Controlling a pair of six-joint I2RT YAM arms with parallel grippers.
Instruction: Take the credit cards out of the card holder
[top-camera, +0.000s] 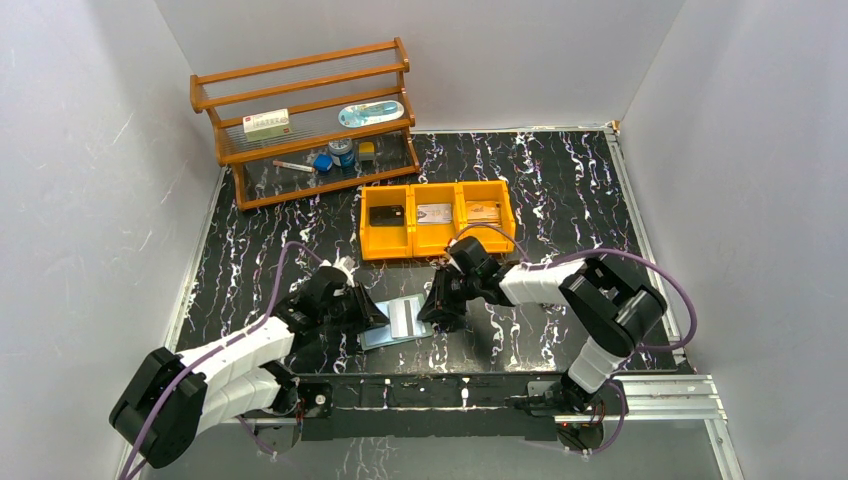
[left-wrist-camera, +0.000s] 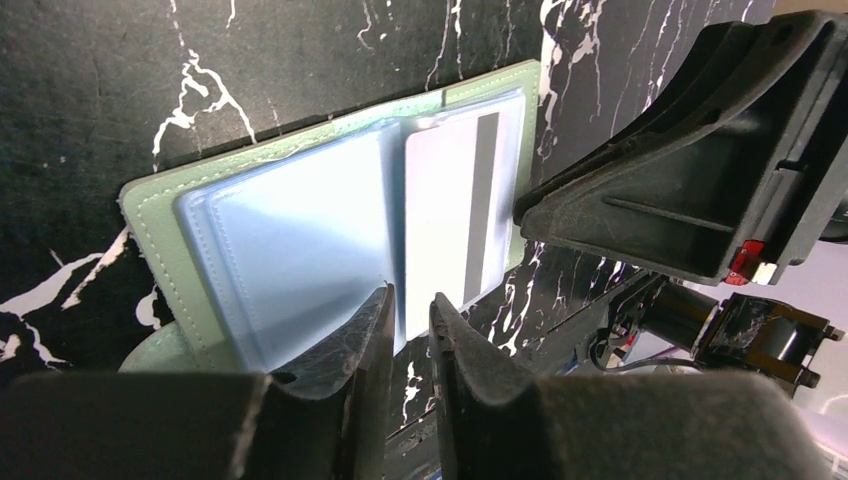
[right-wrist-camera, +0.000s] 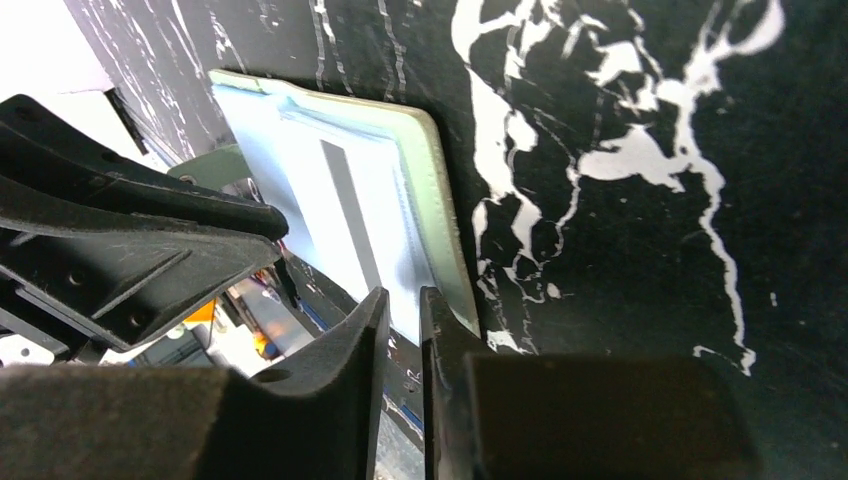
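Observation:
The card holder (top-camera: 398, 322) lies open on the black marbled table between my two grippers. In the left wrist view its pale green cover carries bluish translucent sleeves (left-wrist-camera: 290, 230). A white credit card (left-wrist-camera: 445, 210) with a grey stripe sits in the right sleeve. My left gripper (left-wrist-camera: 411, 296) stands over the holder's left half, jaws a narrow gap apart with nothing clamped. My right gripper (right-wrist-camera: 404, 292) is at the opposite edge of the card holder (right-wrist-camera: 440, 200), also slightly open and empty. Two more credit cards (top-camera: 434, 212) (top-camera: 483, 212) lie in the orange bin.
The orange three-compartment bin (top-camera: 437, 245) stands just behind the grippers, with a dark object (top-camera: 387, 215) in its left compartment. A wooden shelf (top-camera: 300, 120) with small items is at the back left. Grey walls close in both sides.

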